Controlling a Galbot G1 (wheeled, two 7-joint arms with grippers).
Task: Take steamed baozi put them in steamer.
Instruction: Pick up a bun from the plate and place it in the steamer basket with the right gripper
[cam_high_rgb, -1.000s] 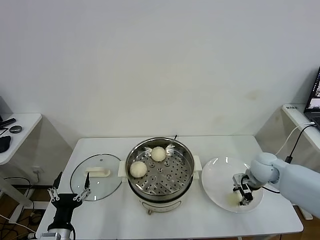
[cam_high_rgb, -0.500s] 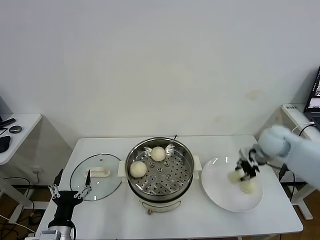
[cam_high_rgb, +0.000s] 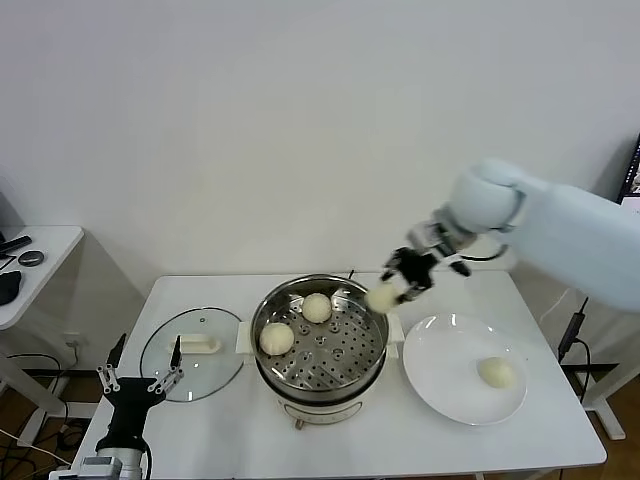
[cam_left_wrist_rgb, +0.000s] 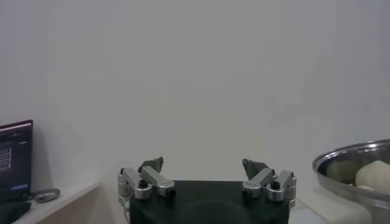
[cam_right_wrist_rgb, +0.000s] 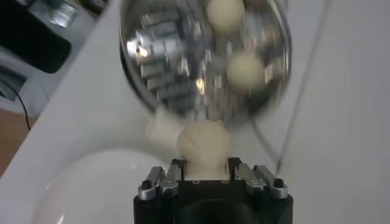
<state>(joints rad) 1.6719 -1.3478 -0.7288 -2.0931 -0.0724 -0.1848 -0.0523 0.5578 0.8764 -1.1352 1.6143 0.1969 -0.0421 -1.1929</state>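
My right gripper (cam_high_rgb: 392, 288) is shut on a cream-white baozi (cam_high_rgb: 381, 297) and holds it in the air over the right rim of the steamer (cam_high_rgb: 372, 362). In the right wrist view the held baozi (cam_right_wrist_rgb: 203, 145) sits between the fingers above the steamer (cam_right_wrist_rgb: 152, 73). Two baozi (cam_high_rgb: 277, 339) (cam_high_rgb: 317, 308) lie on the perforated tray inside the steamer. One more baozi (cam_high_rgb: 496, 373) lies on the white plate (cam_high_rgb: 440, 385). My left gripper (cam_high_rgb: 138, 385) is open and empty, parked at the table's front left corner.
A round glass lid (cam_high_rgb: 160, 362) with a white handle lies flat left of the steamer. The white plate is right of the steamer. A side table (cam_high_rgb: 25, 275) with dark objects stands far left.
My right gripper has lifted a baozi off the plate and carried it up and left to the steamer's right rim. One baozi is left on the plate. The left arm barely moved.
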